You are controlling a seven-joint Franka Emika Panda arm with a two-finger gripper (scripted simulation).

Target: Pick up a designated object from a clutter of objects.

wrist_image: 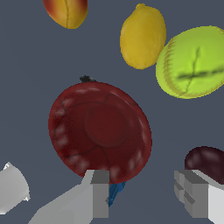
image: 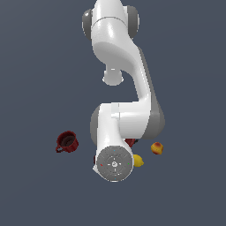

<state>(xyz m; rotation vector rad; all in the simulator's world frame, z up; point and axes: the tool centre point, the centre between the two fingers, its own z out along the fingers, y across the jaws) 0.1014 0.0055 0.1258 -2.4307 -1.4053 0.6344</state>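
Closest to the wrist camera, the gripper (wrist_image: pixel 142 192) stands with its two grey fingers spread apart and nothing between them, so no grasp has been made. Just ahead of the fingertips sits the dark red bowl (wrist_image: pixel 99 131) with its scalloped rim, resting on the dark surface (wrist_image: pixel 26 78); one finger overlaps the bowl's near rim in the wrist view, the other stands off to the side beside a dark maroon ball (wrist_image: pixel 205 161). By my reading the task is at the approach stage: the bowl is not yet lifted, and centring over a rim, closing and raising are all left. A small blue piece (wrist_image: pixel 116 191) peeks out under the bowl's near edge by the finger. Beyond the bowl lie a lemon (wrist_image: pixel 142 37), a green tennis ball (wrist_image: pixel 194 61) and a peach (wrist_image: pixel 66 11), apart from it, leaving open room around its far rim. In the exterior view the arm hides the bowl, and a red mug (image: pixel 67 141) stands well clear.
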